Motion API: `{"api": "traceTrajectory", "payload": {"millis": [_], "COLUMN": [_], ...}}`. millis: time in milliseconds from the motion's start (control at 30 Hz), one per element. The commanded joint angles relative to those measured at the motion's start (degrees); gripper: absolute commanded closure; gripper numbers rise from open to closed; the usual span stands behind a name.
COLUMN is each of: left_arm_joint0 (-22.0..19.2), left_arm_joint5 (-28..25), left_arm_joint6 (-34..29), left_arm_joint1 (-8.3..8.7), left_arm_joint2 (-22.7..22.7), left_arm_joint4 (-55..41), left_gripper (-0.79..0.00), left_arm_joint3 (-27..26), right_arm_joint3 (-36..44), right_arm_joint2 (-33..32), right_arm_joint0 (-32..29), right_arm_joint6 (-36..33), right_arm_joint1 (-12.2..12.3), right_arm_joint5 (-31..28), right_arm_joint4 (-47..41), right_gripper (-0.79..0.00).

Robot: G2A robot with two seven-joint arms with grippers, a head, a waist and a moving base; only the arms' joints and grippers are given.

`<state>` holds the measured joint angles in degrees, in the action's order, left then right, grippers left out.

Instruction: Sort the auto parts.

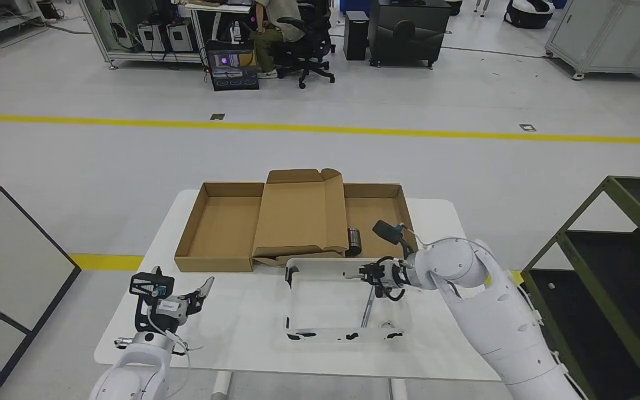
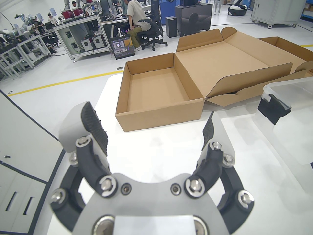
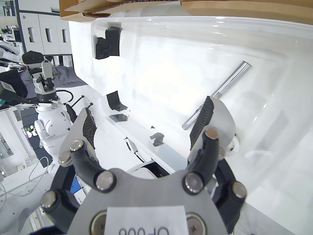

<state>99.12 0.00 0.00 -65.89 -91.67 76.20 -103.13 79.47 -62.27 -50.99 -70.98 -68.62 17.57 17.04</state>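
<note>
**Metal rod flat in the clear bin; right pincer released above it.**
An open cardboard box with folded flaps stands just behind the bin on the white bench, and a dark cylinder lies in its right part. The rod rests on the bin floor toward the right wall, its long axis running from far side to near side, slightly slanted. Its far end lies just below the right pincer, beside one fingertip; I cannot tell if they touch. The left pincer, also released, hangs over the bench's left front, well apart from the bin.
</note>
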Motion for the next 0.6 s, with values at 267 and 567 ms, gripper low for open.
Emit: {"api": "traceTrajectory", "payload": {"millis": [267, 567], "left_arm_joint0": [0.00, 0.00], "left_arm_joint5": [0.00, 0.00], "left_arm_joint6": [0.00, 0.00], "left_arm_joint1": [0.00, 0.00], "left_arm_joint2": [0.00, 0.00], "left_arm_joint4": [0.00, 0.00], "left_gripper": [-0.785, -0.785], "left_arm_joint3": [0.00, 0.00], "right_arm_joint3": [-1.86, -6.40], "right_arm_joint2": [1.56, 6.07], "right_arm_joint0": [-0.33, 3.45], "right_arm_joint6": [0.92, -0.40], "right_arm_joint1": [-0.20, -1.25], "right_arm_joint5": [2.57, 9.68], "right_arm_joint4": [0.70, 0.83], "right_gripper": [-0.785, -0.785]}}
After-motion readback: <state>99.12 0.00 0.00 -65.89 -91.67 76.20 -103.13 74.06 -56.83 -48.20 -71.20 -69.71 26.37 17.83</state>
